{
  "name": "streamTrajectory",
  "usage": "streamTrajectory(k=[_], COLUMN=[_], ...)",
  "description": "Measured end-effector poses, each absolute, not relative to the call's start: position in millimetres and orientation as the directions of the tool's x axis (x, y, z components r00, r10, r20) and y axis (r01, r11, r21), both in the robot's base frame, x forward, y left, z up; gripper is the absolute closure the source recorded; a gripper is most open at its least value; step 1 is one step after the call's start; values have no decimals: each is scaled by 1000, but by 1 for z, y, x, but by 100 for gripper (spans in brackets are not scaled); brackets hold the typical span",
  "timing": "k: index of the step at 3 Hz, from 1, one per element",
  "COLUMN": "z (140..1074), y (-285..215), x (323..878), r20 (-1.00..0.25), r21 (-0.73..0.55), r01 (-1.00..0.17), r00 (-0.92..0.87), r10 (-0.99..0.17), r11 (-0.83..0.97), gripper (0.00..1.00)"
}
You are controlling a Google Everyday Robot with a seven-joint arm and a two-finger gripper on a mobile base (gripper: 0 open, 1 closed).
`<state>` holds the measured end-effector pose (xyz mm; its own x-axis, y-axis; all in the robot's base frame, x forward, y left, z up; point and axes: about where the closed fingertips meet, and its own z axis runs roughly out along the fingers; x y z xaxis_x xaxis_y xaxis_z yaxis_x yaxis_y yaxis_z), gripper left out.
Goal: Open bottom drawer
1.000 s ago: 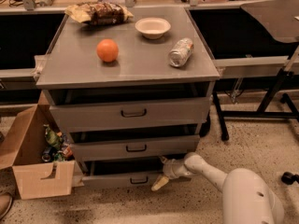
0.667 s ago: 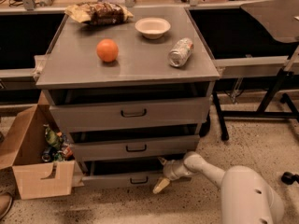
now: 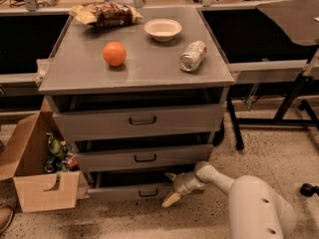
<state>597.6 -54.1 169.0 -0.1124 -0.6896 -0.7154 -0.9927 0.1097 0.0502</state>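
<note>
The bottom drawer [image 3: 124, 191] is the lowest and narrowest grey front of the cabinet, with a small dark pull handle [image 3: 148, 193]. It is shut, with a dark gap above its front panel. My gripper [image 3: 171, 187] is at the right end of that panel, just right of the handle. Its fingers are spread: one fingertip [image 3: 170, 200] points down in front of the panel, the other sits above the panel's top edge. My white arm [image 3: 219, 179] reaches in from the lower right.
The middle drawer [image 3: 144, 158] and the top drawer [image 3: 142, 120] are also shut. On the cabinet top are an orange [image 3: 114, 53], a white bowl [image 3: 162, 29], a lying can [image 3: 192, 56] and a snack bag [image 3: 104, 14]. A cardboard box [image 3: 37, 183] of litter sits on the floor at the left.
</note>
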Motion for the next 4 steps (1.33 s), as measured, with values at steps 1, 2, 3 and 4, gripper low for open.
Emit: streamTrajectory(k=[1, 2, 3, 4], z=[177, 192, 202, 197], y=[-54, -62, -62, -57], x=[598, 573, 532, 497], r20=[-716, -725, -756, -789], r21=[50, 78, 144, 239], r01=[-993, -990, -982, -961], r00=[-113, -137, -190, -274], r10=[-689, -675, -626, -550], r11=[111, 117, 124, 136], gripper=[43, 65, 89, 100])
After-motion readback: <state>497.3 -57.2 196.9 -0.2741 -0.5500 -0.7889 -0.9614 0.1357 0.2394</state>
